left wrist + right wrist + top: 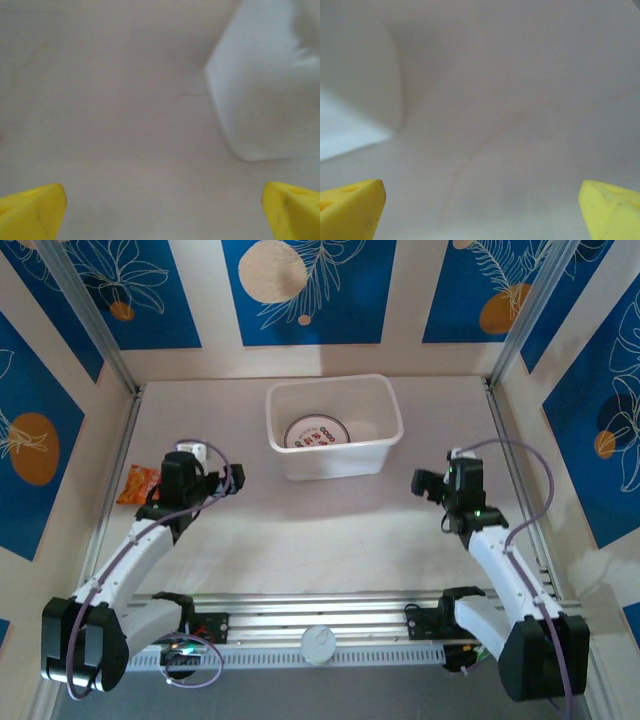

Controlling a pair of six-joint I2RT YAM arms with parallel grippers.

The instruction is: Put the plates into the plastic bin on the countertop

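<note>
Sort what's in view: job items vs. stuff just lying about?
Job:
- plastic bin, centre-back of the countertop
- plate with orange-red print, lying inside the bin

Lying about:
- orange snack packet, at the countertop's left edge
- small white round thing on the near rail; can't tell what it is
</note>
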